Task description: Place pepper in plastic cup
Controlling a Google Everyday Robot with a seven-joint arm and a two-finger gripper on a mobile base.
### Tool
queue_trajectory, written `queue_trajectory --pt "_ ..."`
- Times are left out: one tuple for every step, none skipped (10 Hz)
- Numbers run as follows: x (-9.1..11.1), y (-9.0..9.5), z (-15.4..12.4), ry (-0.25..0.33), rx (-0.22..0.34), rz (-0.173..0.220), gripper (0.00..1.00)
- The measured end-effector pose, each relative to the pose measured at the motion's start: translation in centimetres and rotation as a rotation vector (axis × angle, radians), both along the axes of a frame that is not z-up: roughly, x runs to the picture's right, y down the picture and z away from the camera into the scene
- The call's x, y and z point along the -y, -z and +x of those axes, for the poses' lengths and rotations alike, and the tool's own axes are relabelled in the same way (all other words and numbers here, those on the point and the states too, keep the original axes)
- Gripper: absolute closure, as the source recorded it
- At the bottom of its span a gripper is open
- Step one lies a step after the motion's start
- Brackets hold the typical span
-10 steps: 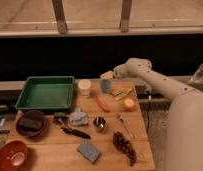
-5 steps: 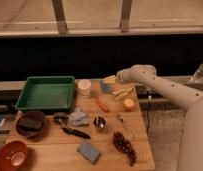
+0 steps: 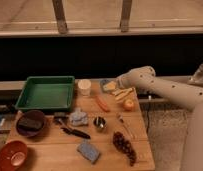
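The pepper (image 3: 102,103), slim and orange-red, lies on the wooden table (image 3: 50,145) just in front of the cups. The grey-blue plastic cup (image 3: 103,84) stands at the table's back edge, right of the cream cup (image 3: 84,87), and is partly hidden by the gripper. My gripper (image 3: 110,86) is at the end of the white arm (image 3: 160,90) that reaches in from the right. It hovers at the plastic cup, behind and slightly right of the pepper, and is not touching the pepper.
Pale yellow sticks (image 3: 123,93) and a round orange fruit (image 3: 128,104) lie right of the pepper. A metal cup (image 3: 99,122), a crumpled cloth (image 3: 78,118), a blue sponge (image 3: 89,151), grapes (image 3: 124,146), a green tray (image 3: 45,92), a dark bowl (image 3: 30,122) and a red bowl (image 3: 10,155) also stand on the table.
The arm has moved a little at the same height, bringing the gripper from above the yellow sticks to the plastic cup. The pepper has not moved.
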State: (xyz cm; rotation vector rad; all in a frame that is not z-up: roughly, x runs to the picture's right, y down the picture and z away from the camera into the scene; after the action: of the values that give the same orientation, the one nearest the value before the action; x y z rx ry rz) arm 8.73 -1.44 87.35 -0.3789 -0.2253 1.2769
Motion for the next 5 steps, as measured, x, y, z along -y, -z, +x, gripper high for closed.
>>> queue_trajectory --pt "-0.4 -0.2 -0.2 0.017 -0.008 -0.016 0.20" --pt "-0.9 -0.6 -0.8 0.033 -0.011 -0.037 0.20" --pt "-1.2 -1.2 -1.3 0.041 -0.011 -0.060 0.20" --pt "-1.4 -1.6 -1.8 0.052 -0.004 -0.074 0.20" --pt "-1.8 -2.2 -2.4 0.069 0.003 -0.096 0.20"
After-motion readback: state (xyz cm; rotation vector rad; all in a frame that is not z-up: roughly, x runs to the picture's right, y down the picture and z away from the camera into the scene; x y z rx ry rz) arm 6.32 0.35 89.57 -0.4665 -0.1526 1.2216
